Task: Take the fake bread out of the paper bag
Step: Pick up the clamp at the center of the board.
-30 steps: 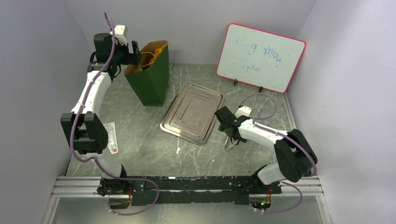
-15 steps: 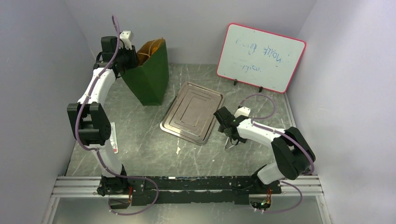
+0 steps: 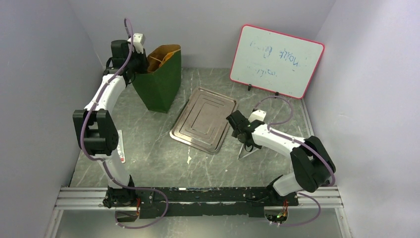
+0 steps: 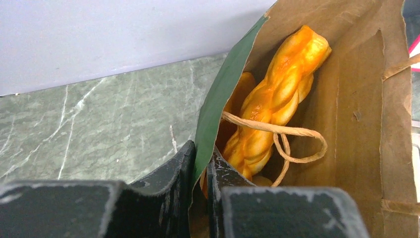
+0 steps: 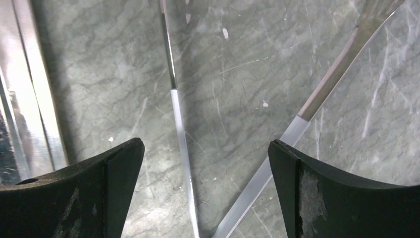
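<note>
Left jaws, spread a second ago, now pinch the paper bag [image 4: 356, 129] wall; right jaws spread over metal tongs [image 5: 309, 101].
Risk: thin rim tears, or bag tips, if pulled. Fake bread [image 4: 275, 94]: glossy orange braid, upright inside bag just beyond left jaws, twisted handle [image 4: 267, 128] across it.

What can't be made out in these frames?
- Lower end of the fake bread: left wrist view, hidden behind the left gripper and down inside the paper bag.
- Whiteboard writing: top view, too faint and small.
- Ends of the metal tongs: right wrist view, cut off by frame edges.
</note>
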`<state>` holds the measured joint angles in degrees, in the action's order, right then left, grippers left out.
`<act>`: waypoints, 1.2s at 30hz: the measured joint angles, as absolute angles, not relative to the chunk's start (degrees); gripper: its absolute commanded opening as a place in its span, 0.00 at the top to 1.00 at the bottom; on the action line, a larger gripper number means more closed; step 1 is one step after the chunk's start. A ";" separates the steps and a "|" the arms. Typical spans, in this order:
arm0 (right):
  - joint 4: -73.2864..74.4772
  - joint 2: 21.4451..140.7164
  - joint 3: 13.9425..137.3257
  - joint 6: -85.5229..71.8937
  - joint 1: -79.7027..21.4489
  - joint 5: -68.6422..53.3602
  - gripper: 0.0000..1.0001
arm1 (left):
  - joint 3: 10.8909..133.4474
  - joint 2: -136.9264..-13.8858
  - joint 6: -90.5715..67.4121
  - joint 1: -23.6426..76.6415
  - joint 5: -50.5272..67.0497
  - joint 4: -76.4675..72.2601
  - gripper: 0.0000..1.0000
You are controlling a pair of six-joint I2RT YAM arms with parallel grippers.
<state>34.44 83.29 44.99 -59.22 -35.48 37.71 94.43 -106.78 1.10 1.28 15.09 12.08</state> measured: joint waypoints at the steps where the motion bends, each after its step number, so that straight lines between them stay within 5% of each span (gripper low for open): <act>1: 34.63 83.26 45.54 -59.16 -35.48 37.95 0.00 | 93.73 -106.26 1.32 1.50 14.50 11.33 0.93; 21: 44.95 76.49 46.00 -65.14 -36.23 37.63 0.00 | 78.54 -95.35 9.72 2.96 3.11 -6.46 0.93; 36: 38.44 81.58 41.95 -65.87 -36.47 37.12 0.00 | 64.42 -88.14 11.51 7.77 0.16 -17.76 0.93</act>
<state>38.44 81.58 41.95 -65.87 -36.47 37.12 64.42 -88.14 11.51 7.77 0.16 -17.76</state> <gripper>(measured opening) 0.996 0.072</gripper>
